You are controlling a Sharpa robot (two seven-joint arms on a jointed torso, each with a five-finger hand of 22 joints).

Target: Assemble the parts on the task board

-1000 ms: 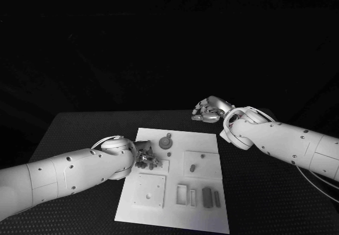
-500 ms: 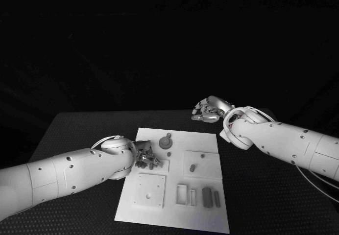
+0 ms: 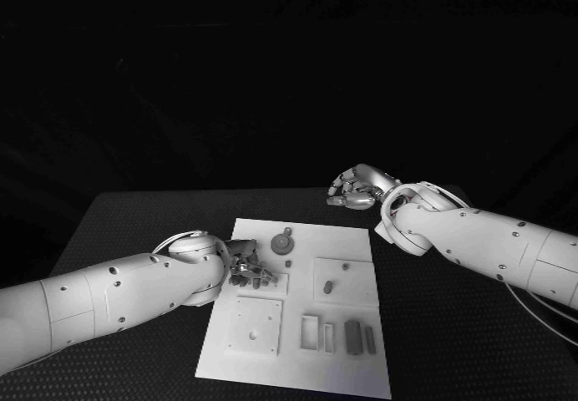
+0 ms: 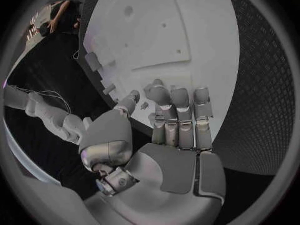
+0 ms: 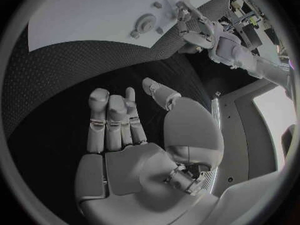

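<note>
Black textured tabletop (image 3: 133,217) filling the lower half of the head view, white task board (image 3: 349,368) lying flat on it at lower centre, long side running away from the robot, dark tabletop showing on both sides

You get a dim scene — the task board (image 3: 301,309) glows pale against blackness — with wrist views bowed at the rims.

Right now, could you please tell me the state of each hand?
Left hand: over the task board, fingers apart, seems to hold nothing; open.
Right hand: above the table, holds nothing, open.
</note>
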